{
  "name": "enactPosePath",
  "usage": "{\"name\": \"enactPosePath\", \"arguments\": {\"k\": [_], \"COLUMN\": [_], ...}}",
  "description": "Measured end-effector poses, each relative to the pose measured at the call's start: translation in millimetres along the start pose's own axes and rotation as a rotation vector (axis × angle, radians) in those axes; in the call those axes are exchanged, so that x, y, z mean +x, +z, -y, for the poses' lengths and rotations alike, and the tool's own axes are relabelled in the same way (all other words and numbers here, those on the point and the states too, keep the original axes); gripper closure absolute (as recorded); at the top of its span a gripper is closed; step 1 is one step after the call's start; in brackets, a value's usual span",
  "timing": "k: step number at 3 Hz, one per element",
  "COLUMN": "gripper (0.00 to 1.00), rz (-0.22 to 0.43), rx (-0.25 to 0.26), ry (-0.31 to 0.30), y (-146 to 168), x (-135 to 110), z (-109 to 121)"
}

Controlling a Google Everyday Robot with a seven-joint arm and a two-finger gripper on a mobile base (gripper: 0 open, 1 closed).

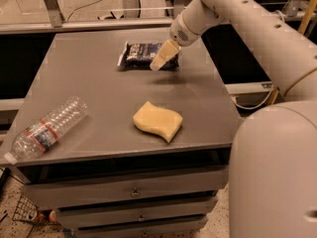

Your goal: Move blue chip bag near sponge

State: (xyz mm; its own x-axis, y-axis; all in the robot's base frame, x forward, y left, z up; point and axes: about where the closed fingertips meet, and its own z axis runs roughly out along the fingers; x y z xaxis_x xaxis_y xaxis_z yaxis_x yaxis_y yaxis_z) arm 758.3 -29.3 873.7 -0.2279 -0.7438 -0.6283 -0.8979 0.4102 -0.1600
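Note:
The blue chip bag [141, 55] lies flat at the far middle of the grey table [94, 90], dark navy with pale sealed ends. The pale yellow sponge [157, 120] with wavy edges lies near the table's front middle, well apart from the bag. My gripper [163, 56] hangs from the white arm [233, 14] over the right end of the bag, its cream fingers pointing down and left. The fingers cover part of the bag's right side.
A clear plastic water bottle [47, 128] lies on its side at the table's front left corner. Drawers [133, 192] sit below the tabletop. My white arm's body [277, 172] fills the lower right. A metal frame [52, 6] stands behind the table.

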Motion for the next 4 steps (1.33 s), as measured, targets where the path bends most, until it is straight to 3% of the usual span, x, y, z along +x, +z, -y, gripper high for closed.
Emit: {"name": "enactPosePath", "arguments": {"k": [1,3,4], "gripper": [0.21,0.68,0.98], "rz": [-0.047,-0.069,-0.050], "rx": [0.008,0.007,0.068], "ry": [0.053,0.076,0.038], "y": [20.2,24.8,-21.1], "x": [9.2,21.4,33.8], "z": [6.7,8.6,16.4]}}
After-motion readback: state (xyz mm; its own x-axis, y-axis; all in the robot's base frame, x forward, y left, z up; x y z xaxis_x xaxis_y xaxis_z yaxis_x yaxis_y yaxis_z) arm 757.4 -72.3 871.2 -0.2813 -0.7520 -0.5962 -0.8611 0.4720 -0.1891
